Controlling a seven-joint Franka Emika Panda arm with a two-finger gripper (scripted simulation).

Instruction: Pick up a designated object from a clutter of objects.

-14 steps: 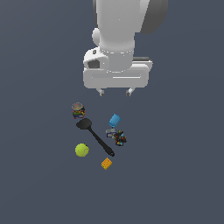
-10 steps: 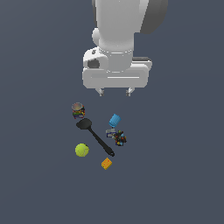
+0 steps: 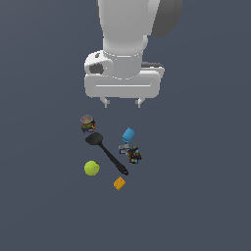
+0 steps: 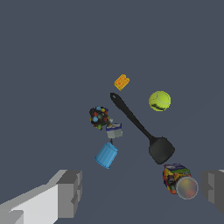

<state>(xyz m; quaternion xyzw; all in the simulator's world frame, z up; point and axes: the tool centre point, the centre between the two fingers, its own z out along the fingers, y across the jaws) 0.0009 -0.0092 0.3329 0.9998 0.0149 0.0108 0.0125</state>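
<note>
**Gripper above the clutter, blue cup on the floor**

- Gripper: white hand of the arm, hanging above the items and touching none. Its two fingers are spread wide with nothing between them; the wrist view shows one pad at one edge of the picture and the other at the opposite edge.
- Blue cup: small bright blue cylinder, the designated object. It lies tilted on the dark floor, below the gripper and a little toward the exterior view's right. A small grey-and-blue item sits just beside it.
- Dark speckled lump: multicoloured specks on black, close to the small grey item, on the far side of it from the cup.
- Black spatula: lying flat, blade toward the can, handle running toward the orange block. It passes beside the cup, apart from it.
- Multicoloured can: brownish top, near the spatula's blade, at the exterior view's left of the cup.
- Tennis ball: yellow-green, beside the spatula's handle, on the opposite side from the lump.
- Orange block: small, just beyond the tip of the handle.
</note>
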